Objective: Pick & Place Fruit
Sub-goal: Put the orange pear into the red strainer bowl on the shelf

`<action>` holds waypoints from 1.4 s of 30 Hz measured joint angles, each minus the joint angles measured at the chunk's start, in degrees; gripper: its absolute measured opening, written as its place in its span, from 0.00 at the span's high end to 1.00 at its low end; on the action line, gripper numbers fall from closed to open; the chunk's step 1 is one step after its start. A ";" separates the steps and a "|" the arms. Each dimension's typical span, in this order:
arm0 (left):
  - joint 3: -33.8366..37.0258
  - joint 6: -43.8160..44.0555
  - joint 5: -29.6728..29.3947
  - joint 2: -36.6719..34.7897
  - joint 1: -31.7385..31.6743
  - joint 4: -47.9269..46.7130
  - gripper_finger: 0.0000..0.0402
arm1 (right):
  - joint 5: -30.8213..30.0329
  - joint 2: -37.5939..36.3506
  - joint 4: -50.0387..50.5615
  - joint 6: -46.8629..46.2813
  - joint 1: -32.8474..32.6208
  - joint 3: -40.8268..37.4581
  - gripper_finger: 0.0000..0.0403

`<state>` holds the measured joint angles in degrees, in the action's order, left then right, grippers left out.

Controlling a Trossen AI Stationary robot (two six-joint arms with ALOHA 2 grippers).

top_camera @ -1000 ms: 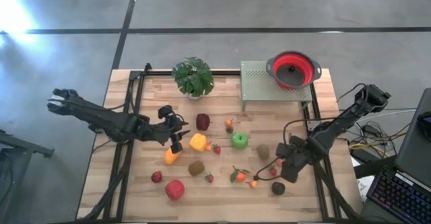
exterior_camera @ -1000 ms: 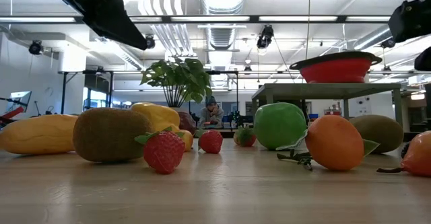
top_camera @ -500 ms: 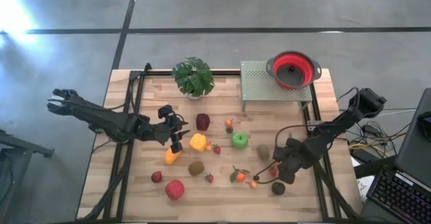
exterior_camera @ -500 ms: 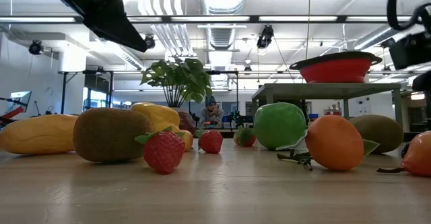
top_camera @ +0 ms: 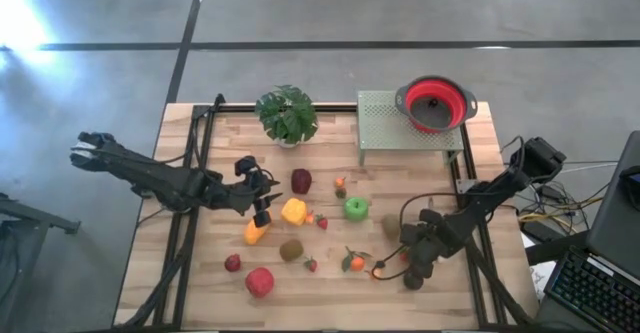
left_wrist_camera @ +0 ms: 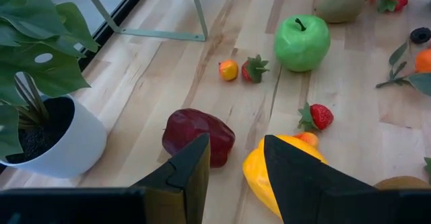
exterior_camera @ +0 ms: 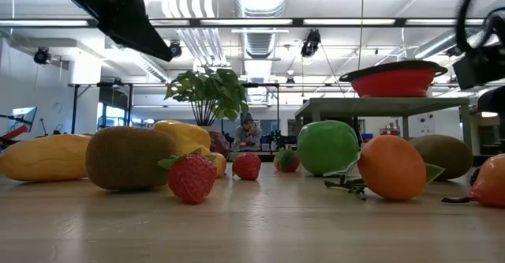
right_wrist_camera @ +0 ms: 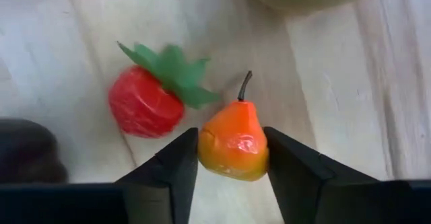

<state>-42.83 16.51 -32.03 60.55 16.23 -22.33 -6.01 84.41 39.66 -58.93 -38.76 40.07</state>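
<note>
Toy fruits lie scattered on the wooden table. My right gripper (top_camera: 398, 263) (right_wrist_camera: 231, 132) is low over the table's near right part, open. Its fingers stand on either side of a small orange pear (right_wrist_camera: 232, 148) (top_camera: 378, 270) that lies on its side on the table; whether they touch it I cannot tell. A strawberry (right_wrist_camera: 145, 103) lies beside the pear. My left gripper (top_camera: 262, 211) (left_wrist_camera: 236, 143) hangs open above the table, near a maroon fruit (left_wrist_camera: 199, 136) and a yellow pepper (left_wrist_camera: 283, 167).
A red colander (top_camera: 436, 104) sits on a green perforated stand (top_camera: 385, 133) at the far right. A potted plant (top_camera: 287, 115) stands at the far middle. A green apple (top_camera: 356, 208), a kiwi (top_camera: 291, 249), a red apple (top_camera: 259, 281) and an orange with leaves (top_camera: 356, 263) lie around.
My right gripper has moved toward the table's left and near edges and has come down over the small orange pear, which has stayed in place.
</note>
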 joint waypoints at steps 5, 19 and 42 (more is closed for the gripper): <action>0.00 -0.02 0.02 0.00 0.00 -0.02 0.63 | -0.12 -1.32 0.83 0.02 -0.01 -0.09 0.70; 0.00 -0.09 0.00 0.00 -0.02 0.00 0.63 | -4.92 -12.72 9.11 2.67 4.04 -0.09 0.71; 0.00 -0.07 -0.20 0.00 -0.07 0.93 0.63 | -13.68 -34.32 17.51 39.73 44.45 15.44 0.69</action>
<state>-42.83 16.45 -32.23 60.55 16.16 -21.39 -19.70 50.08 57.17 -19.20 5.69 55.51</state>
